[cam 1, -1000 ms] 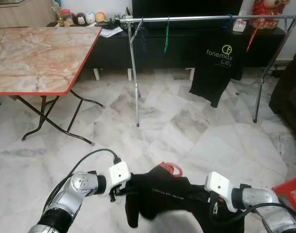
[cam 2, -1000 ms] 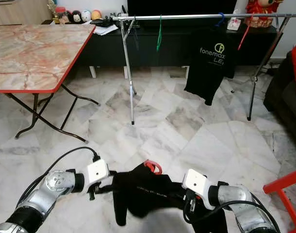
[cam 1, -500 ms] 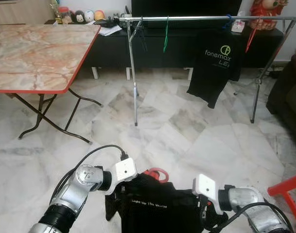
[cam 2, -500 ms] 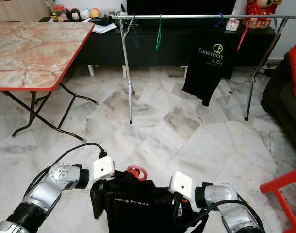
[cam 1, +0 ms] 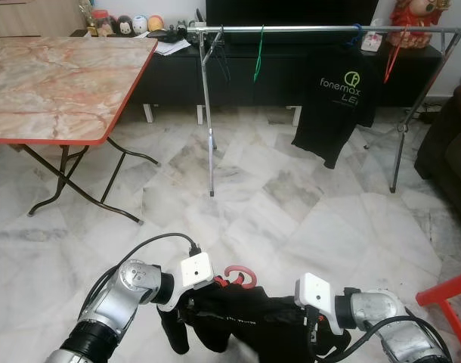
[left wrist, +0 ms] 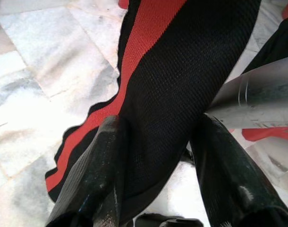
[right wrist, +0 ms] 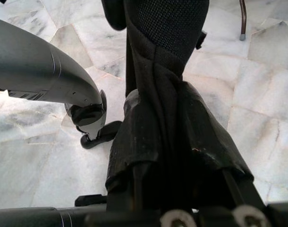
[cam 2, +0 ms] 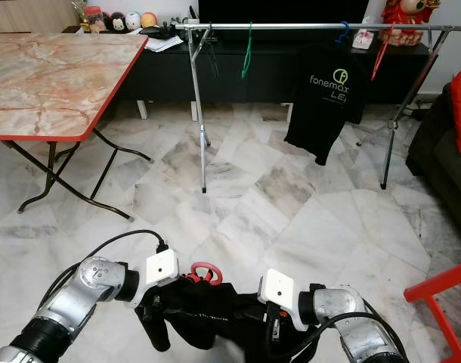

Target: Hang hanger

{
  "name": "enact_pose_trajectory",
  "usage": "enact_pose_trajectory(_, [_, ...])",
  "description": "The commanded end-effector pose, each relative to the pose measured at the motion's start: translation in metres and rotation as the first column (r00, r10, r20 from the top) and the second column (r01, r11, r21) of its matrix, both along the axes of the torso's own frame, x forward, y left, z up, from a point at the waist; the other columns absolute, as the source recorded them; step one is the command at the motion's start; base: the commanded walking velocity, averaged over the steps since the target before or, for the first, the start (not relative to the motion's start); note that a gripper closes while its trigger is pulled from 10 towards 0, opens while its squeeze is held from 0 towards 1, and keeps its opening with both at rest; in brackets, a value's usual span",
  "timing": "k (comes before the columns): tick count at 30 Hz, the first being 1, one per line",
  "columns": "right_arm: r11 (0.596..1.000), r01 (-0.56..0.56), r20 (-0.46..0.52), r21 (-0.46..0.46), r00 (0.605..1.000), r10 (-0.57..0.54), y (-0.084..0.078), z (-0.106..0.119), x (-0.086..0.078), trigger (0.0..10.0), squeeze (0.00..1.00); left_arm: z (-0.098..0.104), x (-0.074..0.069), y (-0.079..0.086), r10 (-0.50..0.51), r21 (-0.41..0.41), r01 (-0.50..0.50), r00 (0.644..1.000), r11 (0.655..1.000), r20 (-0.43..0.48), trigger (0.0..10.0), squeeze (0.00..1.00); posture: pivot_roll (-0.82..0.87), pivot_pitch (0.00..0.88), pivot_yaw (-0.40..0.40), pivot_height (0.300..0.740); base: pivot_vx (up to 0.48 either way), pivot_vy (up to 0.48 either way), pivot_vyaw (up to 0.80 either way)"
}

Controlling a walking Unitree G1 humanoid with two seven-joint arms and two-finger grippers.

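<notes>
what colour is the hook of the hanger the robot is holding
Red. The hanger hook shows best in the left eye view, above the black garment.

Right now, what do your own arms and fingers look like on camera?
Both arms are silver metal tubes with rounded joints. The left arm has a black cable looping over it into a white square camera box at the wrist; the right arm carries a matching white box and black cable. The fingers are long, black, glossy and slightly scuffed.
</notes>
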State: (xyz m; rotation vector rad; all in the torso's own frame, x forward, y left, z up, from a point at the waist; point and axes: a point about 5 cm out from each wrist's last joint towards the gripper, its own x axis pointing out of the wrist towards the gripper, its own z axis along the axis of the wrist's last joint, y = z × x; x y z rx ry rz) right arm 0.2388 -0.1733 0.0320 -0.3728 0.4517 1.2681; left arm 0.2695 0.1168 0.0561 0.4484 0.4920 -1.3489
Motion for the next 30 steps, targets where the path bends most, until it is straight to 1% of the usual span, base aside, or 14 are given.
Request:
enact_pose_trajectory(1, [0.999, -0.025, 0.069, 0.041, 0.997, 0.022, 0.0091, 0.0127, 0.008, 10.0, 0.0, 0.0003, -0.0029, -0.007, -0.035, 0.007, 0.035, 0.999, 0.999, -0.01, 10.0, 0.0, -0.11, 0.0, -0.044, 0.74, 0.0, 0.0, 0.0])
enact_pose_trajectory(5, [0.998, -0.035, 0.075, 0.052, 0.997, 0.031, 0.0121, 0.0147, 0.0083, 10.0, 0.0, -0.001, -0.0009, -0.0095, -0.017, -0.005, 0.017, 1.0, 1.0, -0.009, 10.0, 0.0, -0.11, 0.0, -0.04, 0.74, 0.0, 0.0, 0.0])
enact_pose_trajectory(10, [0.998, -0.033, 0.081, 0.055, 0.996, 0.029, 0.0129, 0.0155, 0.0094, 10.0, 0.0, -0.0014, -0.0014, -0.0116, -0.022, -0.023, 0.021, 0.999, 1.0, -0.024, 10.0, 0.0, -0.11, 0.0, -0.04, 0.74, 0.0, 0.0, 0.0])
enact_pose_trajectory(15, [0.998, -0.032, 0.082, 0.05, 0.996, 0.028, 0.0137, 0.0148, 0.0099, 10.0, 0.0, -0.0021, -0.0009, -0.013, -0.022, -0.017, 0.021, 1.0, 1.0, -0.021, 10.0, 0.0, -0.1, 0.0, -0.041, 0.74, 0.0, 0.0, 0.0])
enact_pose_trajectory(16, [0.998, -0.032, 0.083, 0.049, 0.996, 0.028, 0.014, 0.0147, 0.0099, 10.0, 0.0, -0.0025, -0.0009, -0.0132, -0.022, -0.014, 0.022, 1.0, 1.0, -0.021, 9.0, 0.0, -0.1, 0.0, -0.041, 0.74, 0.0, 0.0, 0.0])
enact_pose_trajectory(18, [0.998, -0.032, 0.083, 0.049, 0.996, 0.028, 0.0141, 0.0146, 0.0099, 10.0, 0.0, -0.0027, -0.0009, -0.0132, -0.023, -0.011, 0.023, 1.0, 1.0, -0.02, 9.0, 0.0, -0.1, 0.0, -0.04, 0.74, 0.0, 0.0, 0.0])
enact_pose_trajectory(19, [0.998, -0.032, 0.083, 0.05, 0.996, 0.028, 0.0144, 0.0148, 0.01, 10.0, 0.0, -0.0029, -0.0008, -0.0132, -0.023, -0.011, 0.023, 1.0, 1.0, -0.02, 1.1, 0.0, -0.1, 0.0, -0.04, 0.74, 0.0, 0.0, 0.0])
enact_pose_trajectory(20, [0.998, -0.03, 0.088, 0.049, 0.996, 0.025, 0.0146, 0.0151, 0.0106, 10.0, 0.0, -0.0032, -0.0005, -0.0133, -0.021, -0.012, 0.021, 1.0, 1.0, -0.02, 0.0, 0.0, -0.1, 0.0, -0.04, 0.74, 0.0, 0.0, 0.0])
enact_pose_trajectory(30, [0.999, -0.025, 0.096, 0.048, 0.995, 0.021, 0.0154, 0.0164, 0.0137, 10.0, 0.0, -0.0027, 0.001, -0.0147, -0.013, -0.028, 0.012, 1.0, 1.0, -0.024, 0.0, 0.0, -0.1, 0.0, -0.042, 0.74, 0.0, 0.0, 0.0])
